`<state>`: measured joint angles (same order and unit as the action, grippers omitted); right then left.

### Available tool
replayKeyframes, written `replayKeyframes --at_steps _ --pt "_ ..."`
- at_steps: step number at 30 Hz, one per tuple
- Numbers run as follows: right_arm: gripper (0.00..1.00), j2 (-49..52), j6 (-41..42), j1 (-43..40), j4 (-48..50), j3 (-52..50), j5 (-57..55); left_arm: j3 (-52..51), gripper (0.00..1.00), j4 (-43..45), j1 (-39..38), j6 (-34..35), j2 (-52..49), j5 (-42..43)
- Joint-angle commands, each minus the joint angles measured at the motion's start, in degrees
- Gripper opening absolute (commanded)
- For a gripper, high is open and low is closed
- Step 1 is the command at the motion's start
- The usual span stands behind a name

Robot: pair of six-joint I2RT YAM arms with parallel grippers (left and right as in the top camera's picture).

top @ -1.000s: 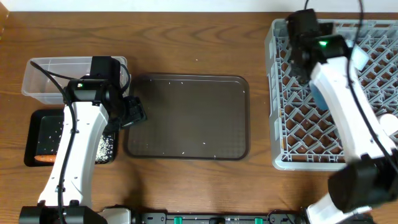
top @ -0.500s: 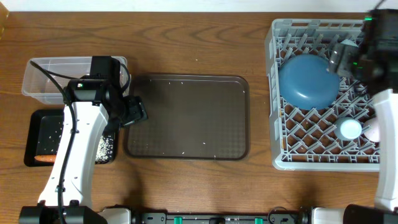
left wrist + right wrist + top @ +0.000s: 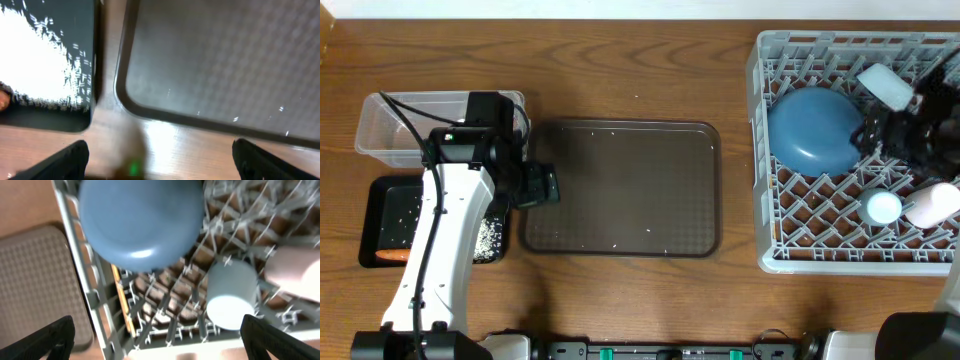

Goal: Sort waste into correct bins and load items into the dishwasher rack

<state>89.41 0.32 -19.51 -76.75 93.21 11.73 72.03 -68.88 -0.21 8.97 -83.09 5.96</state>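
My left gripper [image 3: 542, 185] [image 3: 160, 165] is open and empty, well above the table between the black tray [image 3: 372, 200] [image 3: 50, 117] and the brown serving tray. The black tray holds rice [image 3: 492, 235] [image 3: 35, 60] and the carrot [image 3: 392, 256] [image 3: 2, 100]. The clear tub [image 3: 380, 125] stands behind it. My right gripper [image 3: 875, 135] [image 3: 157, 345] is open and empty above the grey rack [image 3: 765, 150] [image 3: 100, 315]. The rack holds the upturned pale blue bowl [image 3: 810, 128] [image 3: 140, 220], the light blue cup [image 3: 883, 207] [image 3: 230, 297] and the pinkish cup [image 3: 932, 205] [image 3: 295, 272]. A yellowish strip [image 3: 119, 292] in the rack may be the chopsticks. The plate and foil are not visible.
The dark brown serving tray [image 3: 620, 190] [image 3: 225, 65] [image 3: 35, 275] lies mid-table with a few rice grains on it. My left arm crosses over the black tray and the tub's right end.
My right arm has swung from the rack's back left to its right side, uncovering the bowl and both cups. My left gripper has barely shifted.
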Motion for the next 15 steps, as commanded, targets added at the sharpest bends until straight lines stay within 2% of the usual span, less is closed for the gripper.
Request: replayKeyframes --at_steps 1,6,10,12,15 --pt "0.99 -1.66 -1.03 -0.85 0.26 -6.62 1.84 0.04 0.92 -1.77 0.13 -1.25 0.83 -0.66" --pt "0.99 -11.43 0.48 -0.79 8.35 -19.1 1.62 -6.43 0.92 5.16 0.13 -1.25 11.28 -0.66" --pt "0.99 -26.01 0.46 0.7 17.11 -29.9 -3.76 -15.34 0.93 11.85 0.13 -0.66 25.66 -0.68" --pt "0.99 -33.44 0.48 1.62 20.98 -34.8 -6.6 -19.54 1.0 14.23 0.15 1.18 32.44 -0.66" --pt "0.99 -42.58 1.09 1.88 26.86 -40.96 -5.88 -24.09 0.98 17.81 0.13 1.4 41.16 -0.63"
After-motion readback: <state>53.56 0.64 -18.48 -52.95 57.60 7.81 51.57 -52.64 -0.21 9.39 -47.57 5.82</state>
